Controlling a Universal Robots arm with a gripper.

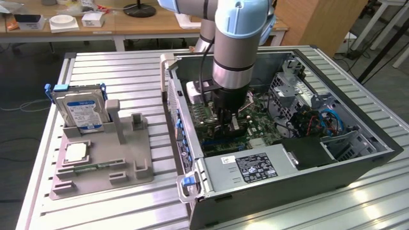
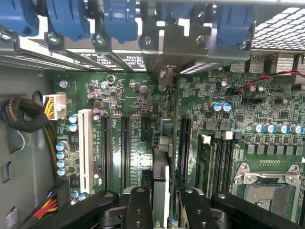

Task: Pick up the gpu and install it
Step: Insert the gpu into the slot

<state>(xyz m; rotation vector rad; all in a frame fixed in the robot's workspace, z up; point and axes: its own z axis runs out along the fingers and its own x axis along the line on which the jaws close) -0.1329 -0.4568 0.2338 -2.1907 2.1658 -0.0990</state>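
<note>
**A:** The arm was down inside the computer case, which sat by the edge of the tabletop on the exterior view's right. I'd judge the pick-up done.

**B:** Agreed. The claw was clamped on the gpu, 1 finger on each face. The card stood upright and edge-on over the motherboard.

**A:** Where over the board?

**B:** In the wrist view it hung among the black expansion slots. It had 2 long ones on the side of the white slot and 1 on the other. Its far end pointed at the blue latches on the case's rear wall. Whether its lower edge touched a slot, I couldn't tell.

**A:** So the step in hand was the install itself, at the lining-up stage.

**B:** That was my read. Seating would call for the card's connector edge parallel to 1 slot and directly above it. The bracket would have to meet the rear opening, and the push would have to go straight down with no tilt.

**A:** Over by the opposite edge, the grey holder had the hard drive standing in it, well apart from the action.
</note>
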